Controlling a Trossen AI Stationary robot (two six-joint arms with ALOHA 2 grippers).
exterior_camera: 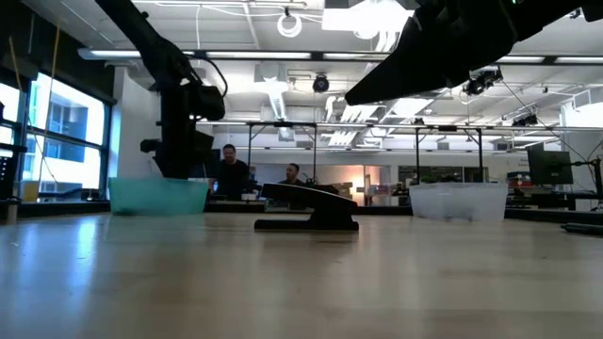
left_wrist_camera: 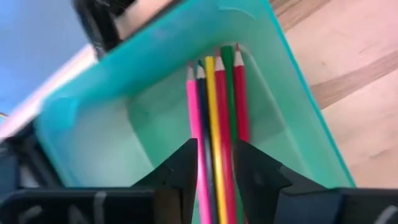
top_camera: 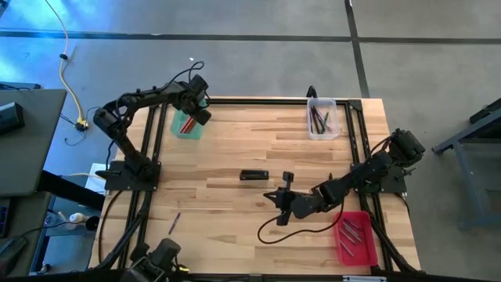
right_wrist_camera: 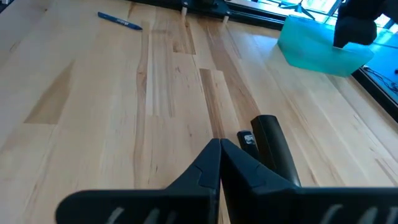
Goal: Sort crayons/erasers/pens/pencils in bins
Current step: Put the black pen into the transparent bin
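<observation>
A blue pen [top_camera: 175, 222] lies alone near the front left of the tabletop [top_camera: 235, 164]. At the front right corner the red bin [top_camera: 356, 238] holds several thin sticks. Just left of it the right hand [top_camera: 283, 193] hangs low over the wood, its fingers [right_wrist_camera: 214, 163] pressed together on nothing. Close beyond its tips lies a black stapler-like block [top_camera: 254, 175], near the tabletop's middle. At the far right the clear bin [top_camera: 322, 117] holds a few dark pens [top_camera: 320, 120]. At the far left the green bin [top_camera: 188, 123] holds the pencils [left_wrist_camera: 217, 124]: pink, dark blue, yellow, red, green and red, side by side. The left hand [left_wrist_camera: 216, 163] is over this bin, fingers spread a little to either side of the pencils; whether they touch them I cannot tell.
</observation>
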